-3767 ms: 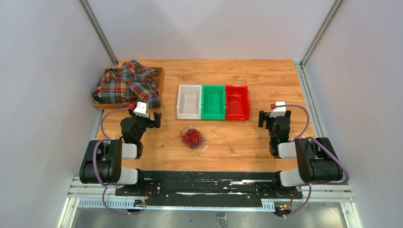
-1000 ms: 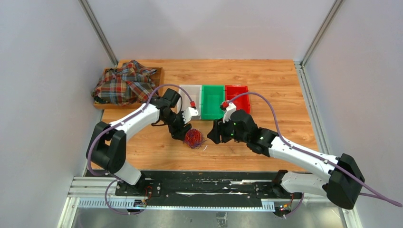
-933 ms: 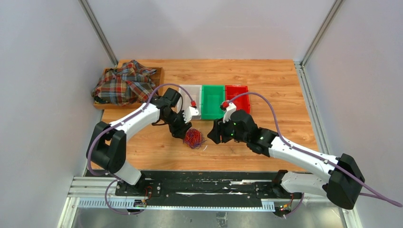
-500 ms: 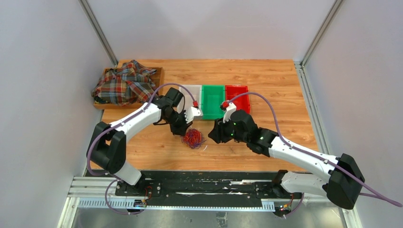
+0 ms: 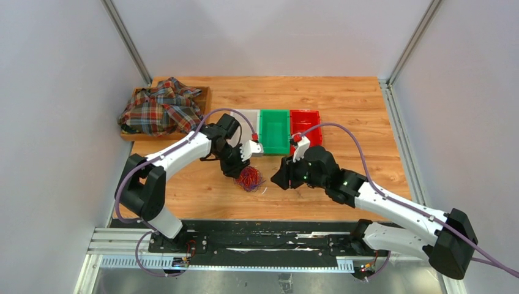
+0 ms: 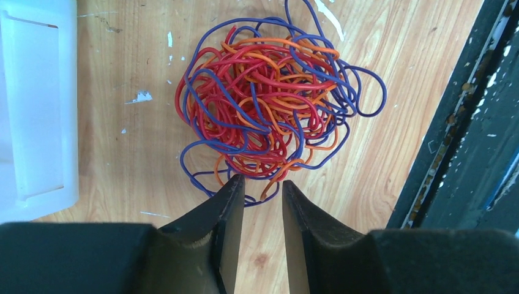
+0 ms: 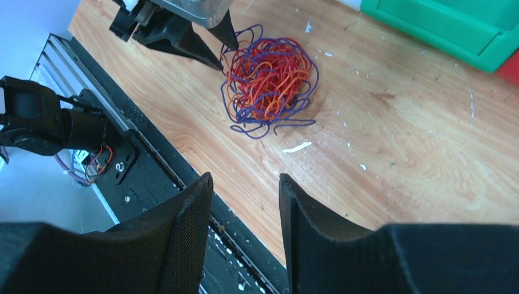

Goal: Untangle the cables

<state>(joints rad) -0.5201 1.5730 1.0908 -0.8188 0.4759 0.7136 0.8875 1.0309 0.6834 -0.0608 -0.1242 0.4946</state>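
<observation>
The cables point(image 5: 248, 177) are a fist-sized tangle of thin red, orange and purple wires lying on the wooden table, also seen in the left wrist view point(image 6: 269, 104) and the right wrist view point(image 7: 269, 79). My left gripper point(image 5: 235, 169) sits at the clump's far-left edge. In its wrist view the left gripper point(image 6: 262, 184) is open, with a narrow gap. A stray orange and purple loop end lies just at the fingertips point(image 6: 235, 184), not pinched. My right gripper point(image 5: 278, 179) hovers to the right of the clump. It point(image 7: 245, 179) is open with nothing between its fingers.
White bin point(image 5: 240, 121), green bin point(image 5: 275, 131) and red bin point(image 5: 309, 122) stand in a row behind the clump. A plaid shirt point(image 5: 160, 110) lies in a wooden tray at the back left. The black base rail point(image 7: 141, 153) runs along the near table edge.
Both arms have come in from their rest poses to flank the clump. Over the last second the left wrist edged slightly right and the right arm drew a little away. The clump stays put.
</observation>
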